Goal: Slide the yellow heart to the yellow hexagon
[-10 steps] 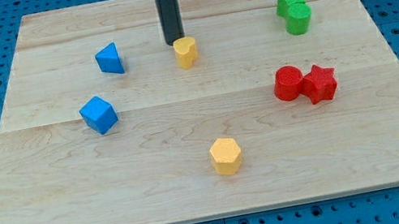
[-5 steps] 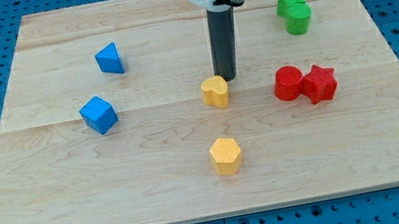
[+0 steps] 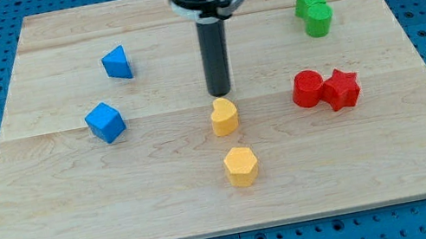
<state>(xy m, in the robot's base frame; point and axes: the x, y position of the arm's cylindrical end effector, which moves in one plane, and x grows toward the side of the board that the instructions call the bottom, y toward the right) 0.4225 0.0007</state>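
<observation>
No pincer on this rig, so nothing is gripped, just a dark rod. My tip sits right at the top edge of the yellow heart, near the middle of the surface. The yellow hexagon is just below the heart toward the bottom edge, close but apart. 2 blue blocks are on the left side: a blue triangle and a blue cube.
</observation>
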